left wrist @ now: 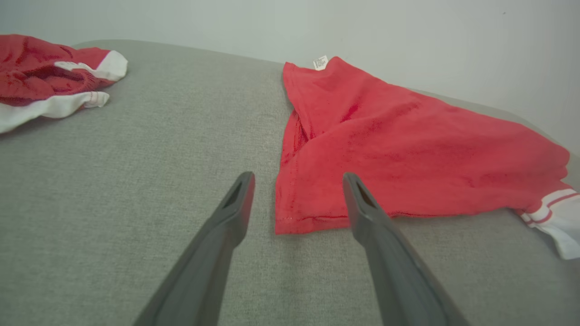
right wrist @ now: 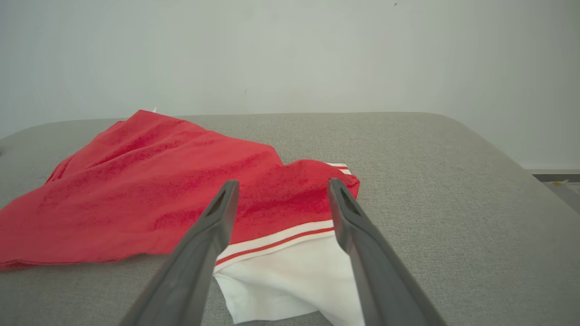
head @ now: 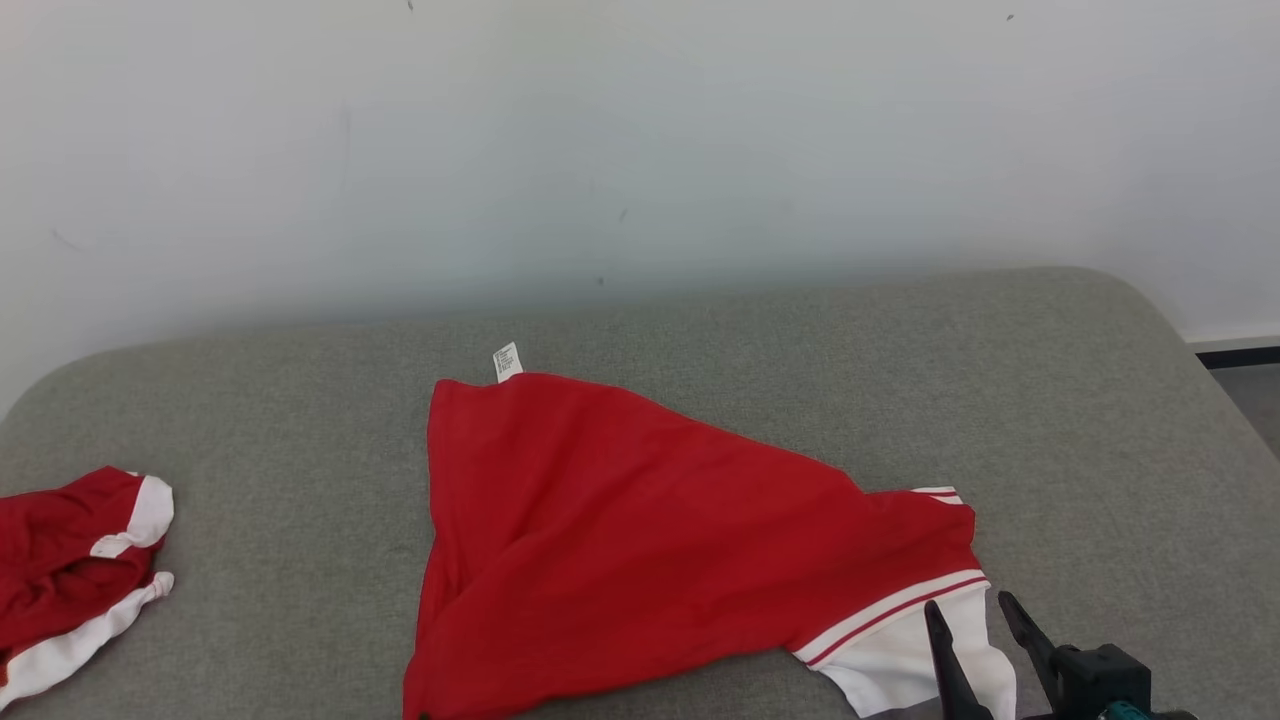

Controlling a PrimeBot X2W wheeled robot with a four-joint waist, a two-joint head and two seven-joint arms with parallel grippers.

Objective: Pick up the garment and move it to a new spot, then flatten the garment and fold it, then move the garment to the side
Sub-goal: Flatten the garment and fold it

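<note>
Head view is showing the red garment point(head: 640, 540) lying near the middle of the grey padded surface point(head: 300, 420), spread into a rough triangle with a diagonal fold crossing it, so flattening is judged not yet complete. The right gripper point(head: 968, 603) is hovering with fingers spread and holding nothing, just over the white sleeve point(head: 885, 665) at the garment's near right corner, probably lining up a pinch there. The left gripper point(left wrist: 297, 177) is likewise standing open and empty, pointing at the near left hem corner. The garment is showing red fabric, a white striped band and a small white label point(head: 507, 361) at its far corner. A second red-and-white garment point(head: 75, 570) is lying bunched, well apart, at the left edge.
</note>
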